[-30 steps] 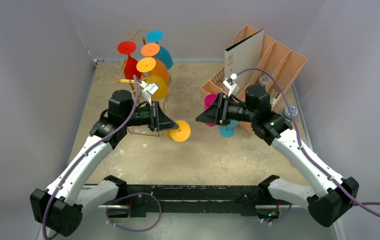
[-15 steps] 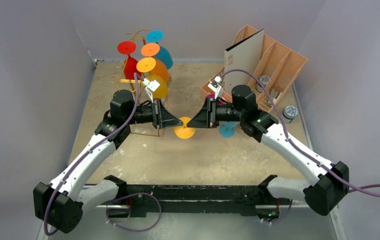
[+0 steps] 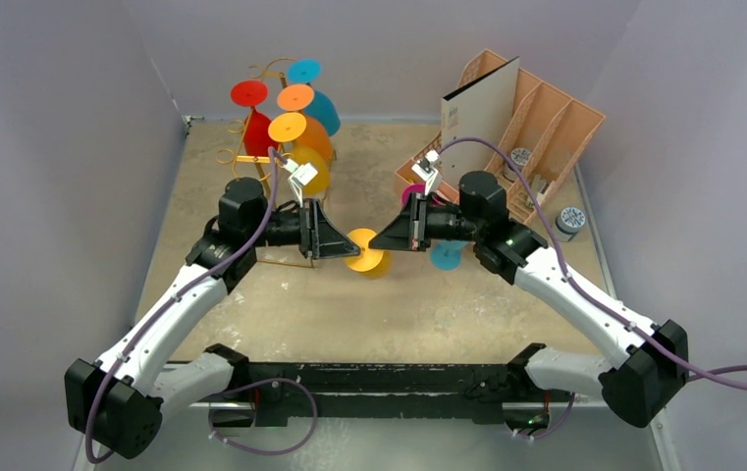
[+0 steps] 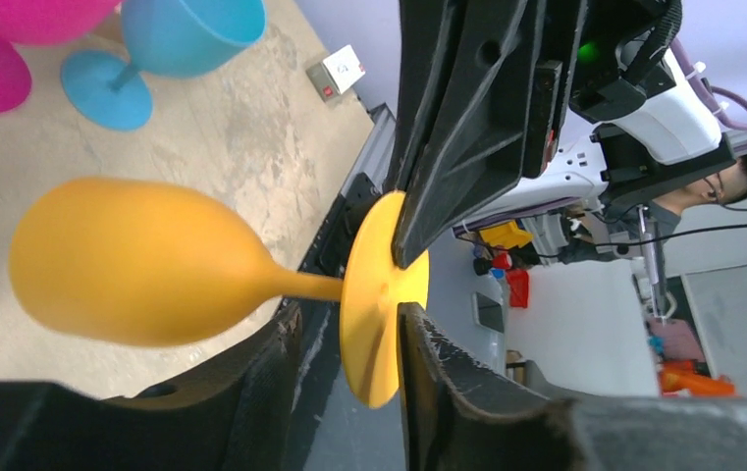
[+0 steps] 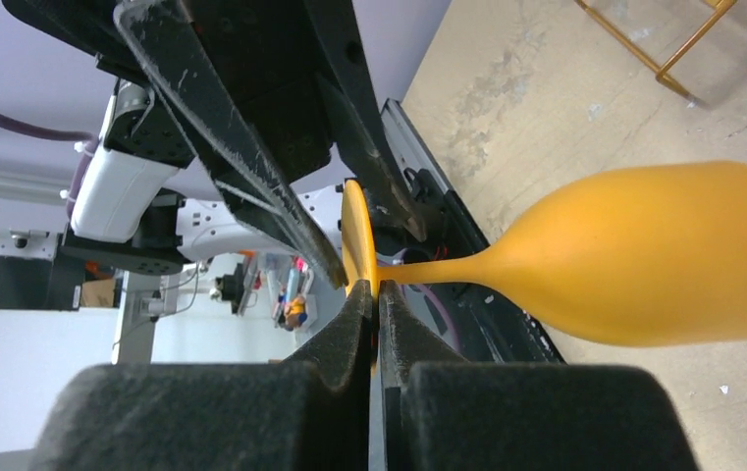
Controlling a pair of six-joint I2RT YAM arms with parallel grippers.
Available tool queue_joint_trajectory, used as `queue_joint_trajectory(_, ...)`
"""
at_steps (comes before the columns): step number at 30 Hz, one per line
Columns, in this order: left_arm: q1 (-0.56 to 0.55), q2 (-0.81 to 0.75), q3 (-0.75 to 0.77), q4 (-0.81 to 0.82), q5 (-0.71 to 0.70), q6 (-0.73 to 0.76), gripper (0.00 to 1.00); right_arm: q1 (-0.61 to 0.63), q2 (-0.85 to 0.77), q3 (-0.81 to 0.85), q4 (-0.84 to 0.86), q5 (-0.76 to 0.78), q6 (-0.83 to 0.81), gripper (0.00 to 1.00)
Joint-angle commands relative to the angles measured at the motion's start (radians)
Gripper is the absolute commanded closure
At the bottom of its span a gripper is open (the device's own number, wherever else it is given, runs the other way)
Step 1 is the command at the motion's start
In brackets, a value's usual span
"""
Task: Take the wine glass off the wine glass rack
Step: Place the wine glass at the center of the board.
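A peach slotted organiser (image 3: pixel 558 116) sits at about one o'clock on the mottled beige tabletop (image 3: pixel 418 309) — a white board (image 3: pixel 482 106) stands upright in a slot on its left side. A small round grey disc (image 3: pixel 571 218) lies just beside the organiser, toward three o'clock — another (image 3: pixel 519 155) rests inside one of its slots.

On the tabletop (image 3: pixel 418 314), the wine glass rack (image 3: pixel 246 157) stands at 11 o'clock, the organiser (image 3: pixel 546 113) at 1 o'clock. At centre, the wine glass (image 3: pixel 361 247) sits between left fingers (image 3: pixel 330 235) and right fingers (image 3: pixel 394 234).

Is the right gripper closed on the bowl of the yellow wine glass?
No, the right gripper pinches the thin round foot of the yellow wine glass, not its bowl.
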Motion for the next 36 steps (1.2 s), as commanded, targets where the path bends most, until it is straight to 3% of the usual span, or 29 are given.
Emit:
queue_joint_trajectory(1,-0.005,-0.035,0.037,-0.093,0.021,0.069,0.55,-0.001,-0.056,-0.032,0.087,0.055,0.018,1.00)
queue_joint_trajectory(3,-0.005,-0.042,0.033,-0.103,0.041,0.072,0.50,-0.001,-0.065,-0.044,0.093,0.070,0.019,1.00)
queue_joint_trajectory(7,-0.006,-0.050,0.017,-0.071,0.058,0.034,0.50,-0.001,-0.072,-0.056,0.110,0.083,0.023,1.00)
queue_joint_trajectory(18,-0.027,-0.030,-0.008,-0.017,0.046,-0.001,0.70,-0.001,-0.077,-0.081,0.162,0.102,0.044,1.00)
queue_joint_trajectory(23,-0.037,-0.033,-0.013,0.003,0.009,-0.011,0.88,-0.001,-0.066,-0.072,0.161,0.090,0.044,1.00)
queue_joint_trajectory(28,-0.038,-0.021,-0.015,0.026,0.019,-0.016,0.90,-0.001,-0.066,-0.080,0.157,0.081,0.043,1.00)
queue_joint_trajectory(33,-0.038,-0.015,-0.026,0.088,0.019,-0.044,0.86,-0.001,-0.060,-0.081,0.167,0.072,0.041,1.00)
queue_joint_trajectory(36,-0.038,-0.003,-0.040,0.160,0.038,-0.083,0.90,-0.001,-0.051,-0.094,0.206,0.042,0.066,1.00)
